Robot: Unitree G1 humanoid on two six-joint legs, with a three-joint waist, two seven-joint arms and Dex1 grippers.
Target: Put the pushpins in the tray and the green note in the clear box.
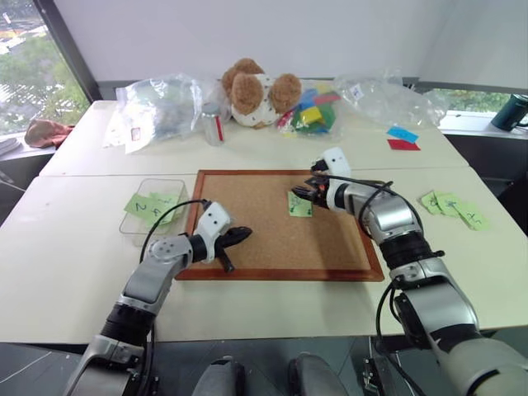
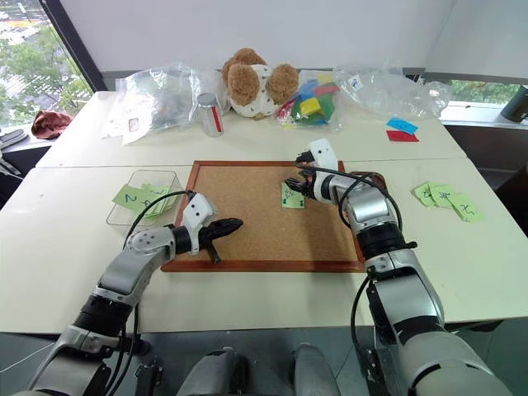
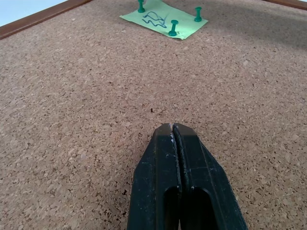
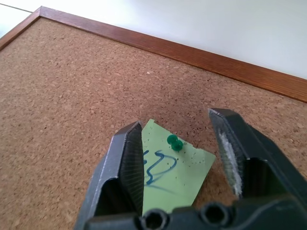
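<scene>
We're early: green note point(image 4: 175, 177) is pinned by three pushpins point(image 3: 173, 28); right tool point(image 4: 184, 148) open around one, left tool point(image 3: 173, 128) closed, empty.

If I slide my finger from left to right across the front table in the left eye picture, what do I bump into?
Clear box → left gripper → green note on the corkboard → right gripper → loose green notes.

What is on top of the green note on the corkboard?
Three green pushpins stand in the green note, beside blue handwriting. The corkboard beneath the paper is covered. The right gripper is open around one pin.
</scene>
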